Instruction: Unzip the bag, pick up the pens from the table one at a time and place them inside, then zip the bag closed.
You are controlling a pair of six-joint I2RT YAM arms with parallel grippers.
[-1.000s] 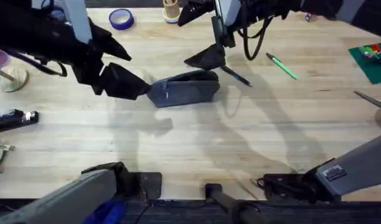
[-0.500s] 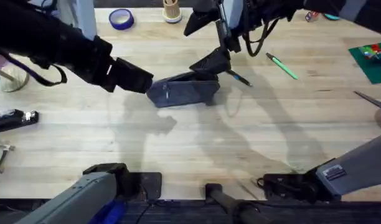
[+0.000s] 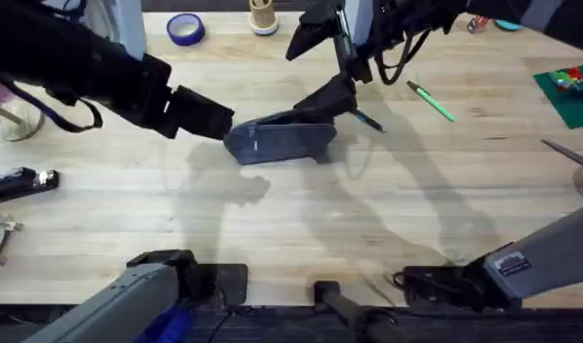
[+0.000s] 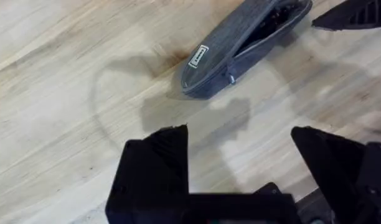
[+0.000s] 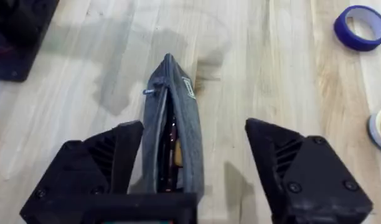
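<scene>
One grey-blue zipper pouch (image 3: 280, 141) lying unzipped at upper centre of the table (image 3: 301, 219), two pens, green one (image 3: 431, 101) upper right, dark one (image 3: 366, 120) just beside the pouch, left pincer (image 3: 225, 129) and right pincer (image 3: 341, 93) both gaping open, holding nothing.

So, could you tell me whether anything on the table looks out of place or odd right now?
Nothing looks spilled or damaged. The bag lies unzipped on the table, while the green pen and the dark pen lie outside it, the dark one beside it.

Workshop bench: butcher-block table (image 3: 301, 229), tape roll (image 3: 185, 30).
</scene>
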